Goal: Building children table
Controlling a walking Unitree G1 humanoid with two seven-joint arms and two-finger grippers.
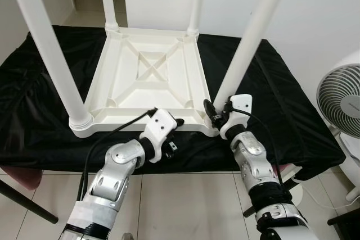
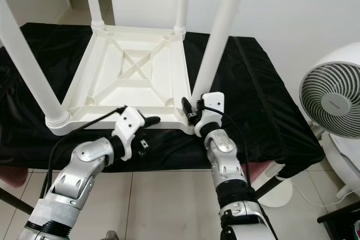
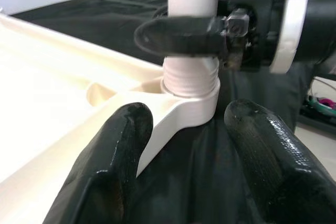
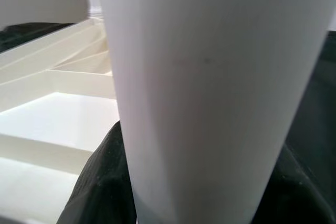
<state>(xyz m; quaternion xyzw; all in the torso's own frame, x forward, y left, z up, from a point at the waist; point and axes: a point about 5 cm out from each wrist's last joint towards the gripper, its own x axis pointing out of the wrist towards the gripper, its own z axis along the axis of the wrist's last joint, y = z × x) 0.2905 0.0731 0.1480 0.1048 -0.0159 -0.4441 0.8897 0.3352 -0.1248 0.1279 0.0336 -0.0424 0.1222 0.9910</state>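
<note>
The right gripper's (image 1: 214, 112) two long black fingers are clasped around the base of the near-right white plastic tube leg (image 1: 247, 43), just above its threaded collar; in the left wrist view one black finger (image 3: 178, 35) lies across the front of that leg, right over the ribbed thread. In the right wrist view the leg (image 4: 210, 93) stands so close that the pads themselves cannot be seen, though dark finger shapes hug it on both sides.

The left gripper's (image 1: 175, 123) black fingers (image 3: 105, 166) are spread apart and hold nothing. They sit at the near edge of the upturned white plastic children's table (image 1: 147, 77), pointing toward the corner socket where the clasped leg stands.

The table lies top-down on a black cloth (image 1: 34, 105) covering a long work surface, its ribbed underside with a crossed centre brace facing up. Four white legs rise from its corners, the near-left one (image 1: 48, 49) standing in a ringed collar. A white pedestal fan (image 2: 332, 94) stands on the tiled floor to the robot's right, apart from the cloth.
</note>
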